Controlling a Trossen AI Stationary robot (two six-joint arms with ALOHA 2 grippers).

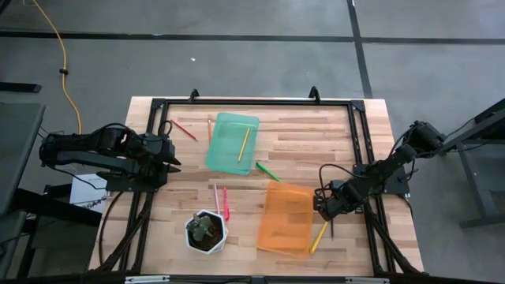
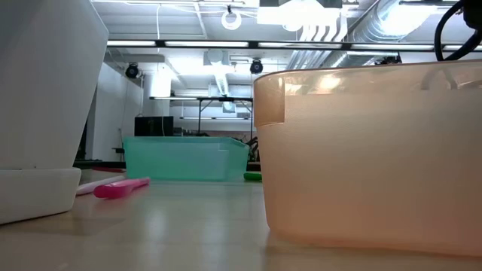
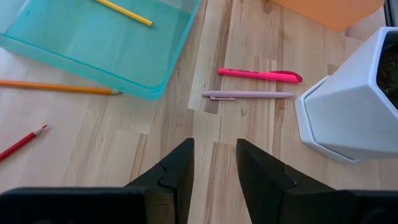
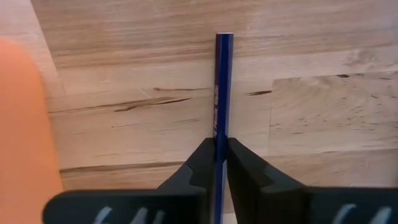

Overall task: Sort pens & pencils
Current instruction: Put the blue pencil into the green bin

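Note:
My right gripper [image 1: 327,211] stands just off the right edge of the orange tray [image 1: 286,217], pointing down, shut on a dark blue pen [image 4: 221,93] that lies on the wood. My left gripper [image 3: 214,165] hovers open and holds nothing at the table's left, above bare wood. A pink pen [image 3: 260,74] and a pale pen [image 3: 247,95] lie side by side near the white pot [image 3: 348,112]. One yellow pencil [image 1: 244,144] lies in the green tray [image 1: 233,142]. Flat on the table are a yellow pen [image 1: 319,237], a green pen [image 1: 267,170], a red pencil [image 1: 183,130] and an orange pencil [image 3: 59,88]. My right gripper pinches the dark blue pen's shaft [image 4: 219,134] between its two fingers [image 4: 202,163], coming from above and pointing down. The fingers close on the shaft's two long sides. The far length of the pen looks flat on the table; the near end is hidden under the gripper.
The orange tray's wall [image 4: 22,124] stands close beside my right gripper. A black frame [image 1: 359,134] borders the table's far and side edges. The white pot with a plant [image 1: 206,231] stands near the front edge, between the two arms. Bare wood lies between the trays.

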